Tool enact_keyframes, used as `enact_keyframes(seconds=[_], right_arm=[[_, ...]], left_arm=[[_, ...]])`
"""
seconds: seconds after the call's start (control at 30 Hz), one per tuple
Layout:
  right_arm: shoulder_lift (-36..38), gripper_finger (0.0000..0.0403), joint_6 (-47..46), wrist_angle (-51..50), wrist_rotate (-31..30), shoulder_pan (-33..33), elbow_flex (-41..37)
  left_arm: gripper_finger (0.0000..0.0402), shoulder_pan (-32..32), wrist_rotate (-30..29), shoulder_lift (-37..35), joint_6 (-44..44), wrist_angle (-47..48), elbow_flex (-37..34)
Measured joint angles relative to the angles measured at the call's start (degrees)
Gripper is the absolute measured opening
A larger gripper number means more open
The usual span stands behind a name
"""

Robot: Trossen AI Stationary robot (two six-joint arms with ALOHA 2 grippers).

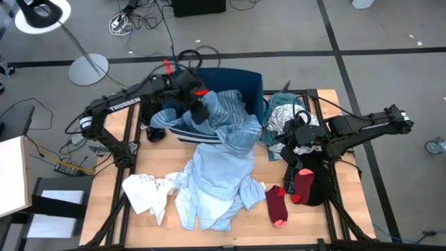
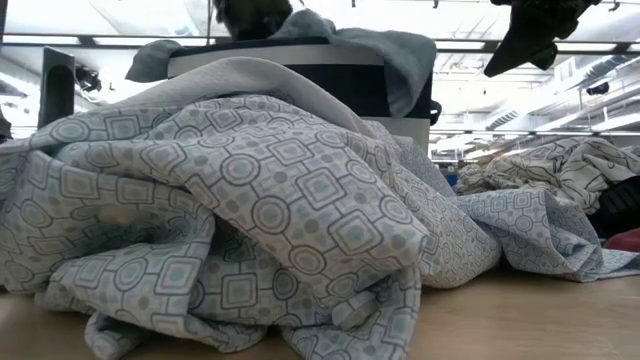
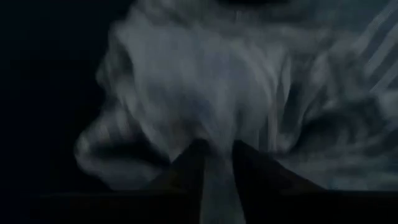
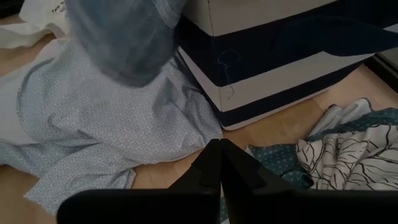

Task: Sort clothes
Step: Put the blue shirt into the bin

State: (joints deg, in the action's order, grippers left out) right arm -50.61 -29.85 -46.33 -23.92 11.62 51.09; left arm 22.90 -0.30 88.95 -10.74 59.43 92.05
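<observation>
The left gripper (image 1: 200, 111) hangs over the navy bin (image 1: 249, 82), fingers parted a little; a striped blue shirt (image 1: 223, 115), draped over the bin's front wall, seems to lie just beyond its fingertips. A patterned shirt (image 1: 212, 185) sprawls before the bin. Right of the bin, the right gripper (image 1: 291, 148) is clenched, empty, above the dark clothes (image 1: 313, 178).

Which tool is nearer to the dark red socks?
Right. The right tool hangs high up behind the dark red socks on the table's right side; the left tool is over the bin, farther away.
</observation>
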Motion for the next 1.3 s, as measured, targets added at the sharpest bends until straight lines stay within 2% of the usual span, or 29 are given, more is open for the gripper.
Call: enact_keyframes(seconds=[0.1,0.27,0.47,0.67,0.93,1.3], right_arm=[[0.0,0.0005,0.0,0.0,0.0,0.0,0.0],[0.0,0.0005,0.0,0.0,0.0,0.0,0.0],[0.0,0.0005,0.0,0.0,0.0,0.0,0.0],[0.0,0.0005,0.0,0.0,0.0,0.0,0.0],[0.0,0.0005,0.4,0.0,0.0,0.0,0.0],[0.0,0.0005,0.2,0.1,0.0,0.0,0.0]], left_arm=[[0.0122,0.0,-1.5,0.0,0.0,0.1,-3.1],[0.013,0.0,-6.3,-0.1,0.0,0.7,-4.2],[0.0131,0.0,-6.3,-0.2,0.0,-1.4,-3.3],[0.0131,0.0,-2.7,1.0,0.0,-11.7,-3.2],[0.0131,0.0,3.4,10.2,-0.4,-16.3,-3.2],[0.0131,1.9,3.0,24.9,-8.4,-15.7,-3.2]])
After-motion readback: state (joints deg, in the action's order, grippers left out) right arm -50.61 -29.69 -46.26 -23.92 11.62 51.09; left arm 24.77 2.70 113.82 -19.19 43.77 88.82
